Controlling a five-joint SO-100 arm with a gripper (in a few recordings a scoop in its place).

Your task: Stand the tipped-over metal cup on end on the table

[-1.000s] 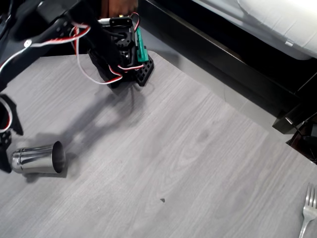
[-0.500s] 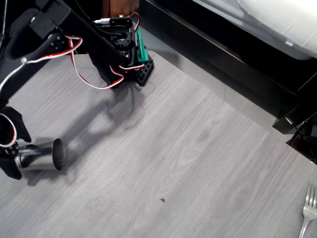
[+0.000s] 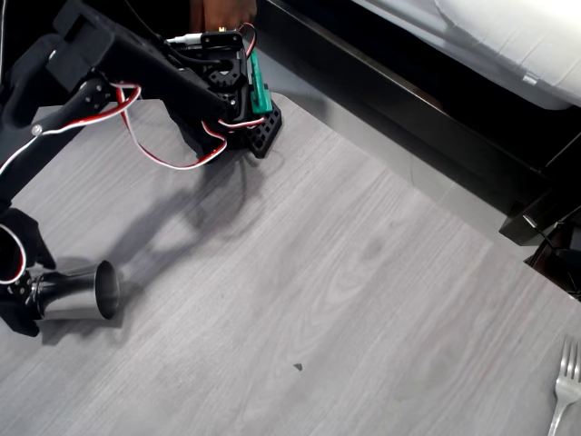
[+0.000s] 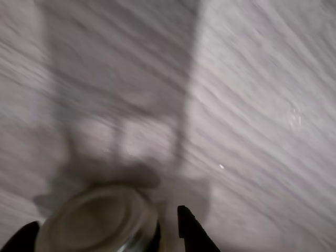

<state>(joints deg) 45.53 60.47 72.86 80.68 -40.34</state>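
No text, label, brand, number or sign can be read in either view; the surfaces that show carry no legible markings, and the wrist view is too blurred to tell any lettering.

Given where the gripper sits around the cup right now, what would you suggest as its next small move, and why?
Probably close the gripper on the metal cup. The cup lies on its side on the table, open mouth to the picture's right, and the wrist view shows a fingertip on each side of its closed base, seemingly not yet clamped.
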